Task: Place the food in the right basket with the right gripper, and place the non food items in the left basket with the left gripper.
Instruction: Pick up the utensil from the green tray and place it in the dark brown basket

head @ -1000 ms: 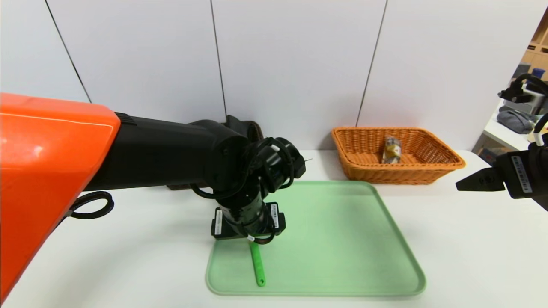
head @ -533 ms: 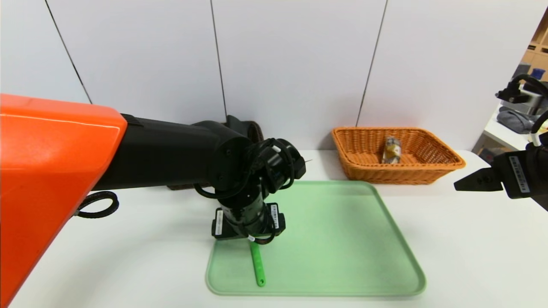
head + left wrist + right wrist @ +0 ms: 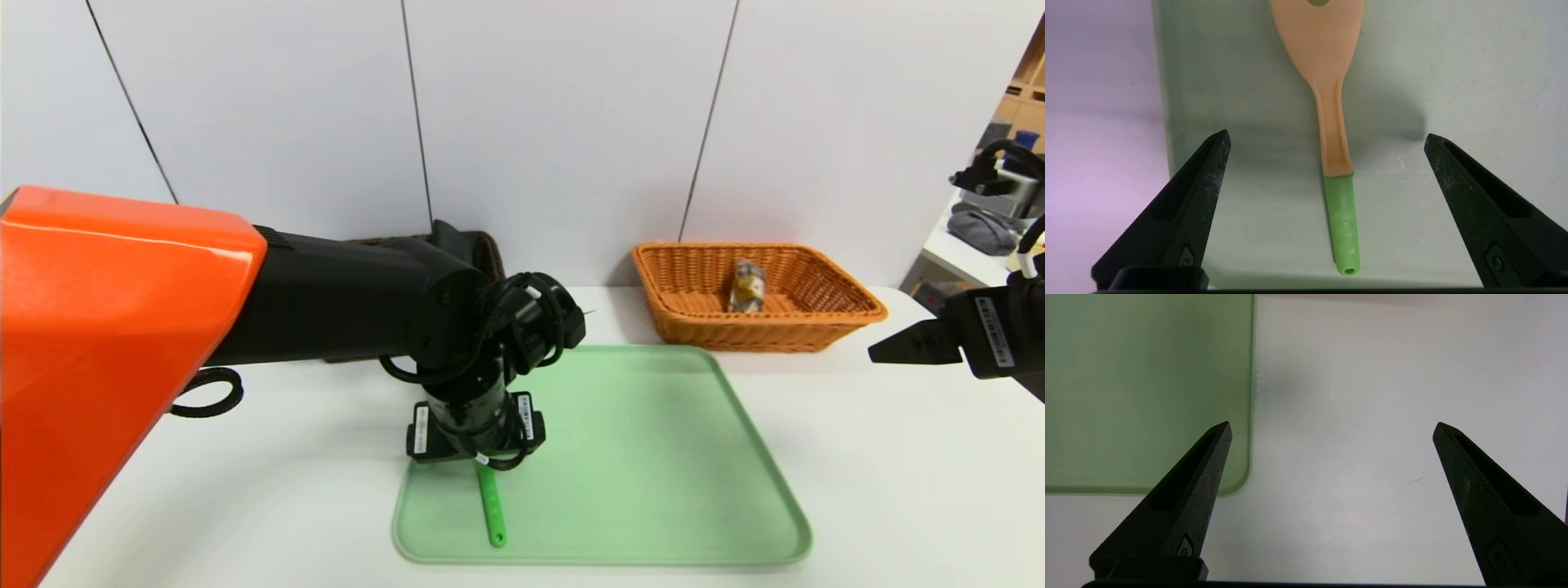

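Orange-tan wicker forms the right basket (image 3: 759,298), where the head view shows the food (image 3: 745,286) lying inside. The left basket (image 3: 488,249) is mostly hidden behind the left arm, only a dark corner showing. That arm covers the spoon's (image 3: 491,506) bowl on the green tray (image 3: 653,457).

From the left wrist, the left gripper (image 3: 1327,141) stands wide open, empty, astride the spoon (image 3: 1331,122), its bowl cut off.

From the right wrist, the right gripper (image 3: 1331,428) gapes empty over the white surface (image 3: 1372,396) beside the tray corner.
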Controlling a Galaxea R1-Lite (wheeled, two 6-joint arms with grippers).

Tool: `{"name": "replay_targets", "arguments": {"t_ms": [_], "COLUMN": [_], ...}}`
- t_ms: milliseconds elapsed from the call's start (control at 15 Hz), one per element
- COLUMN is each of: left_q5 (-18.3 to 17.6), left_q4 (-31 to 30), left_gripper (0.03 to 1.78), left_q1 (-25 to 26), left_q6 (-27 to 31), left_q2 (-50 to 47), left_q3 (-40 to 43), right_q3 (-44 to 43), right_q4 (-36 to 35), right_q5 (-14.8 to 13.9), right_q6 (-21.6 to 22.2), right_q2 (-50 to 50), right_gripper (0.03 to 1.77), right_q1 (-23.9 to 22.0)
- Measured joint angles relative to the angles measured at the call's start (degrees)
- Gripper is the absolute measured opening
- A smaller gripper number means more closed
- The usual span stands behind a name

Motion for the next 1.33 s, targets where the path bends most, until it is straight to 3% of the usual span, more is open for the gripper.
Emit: {"name": "replay_targets", "arguments": {"t_ms": [1067, 1133, 1333], "left_q5": [-0.5, -0.5, -0.5], "left_q4": [0.0, 0.0, 0.0], "left_gripper": [1.69, 1.60, 1.09], "left_q1": [0.0, 0.0, 0.0], "left_q6": [-1.2, -1.2, -1.2], "left_q2": [-0.1, -0.2, -0.2], "left_q3": [-0.1, -0.1, -0.1], "right_q3": [0.8, 0.9, 0.9], "right_q4": [0.0, 0.0, 0.0], "right_q5": [0.0, 0.0, 0.0], "right_q6": [0.0, 0.0, 0.0], "right_q2": [0.2, 0.2, 0.2], "right_gripper": [1.70, 1.70, 1.70], "right_q1": [0.2, 0.2, 0.3]}}
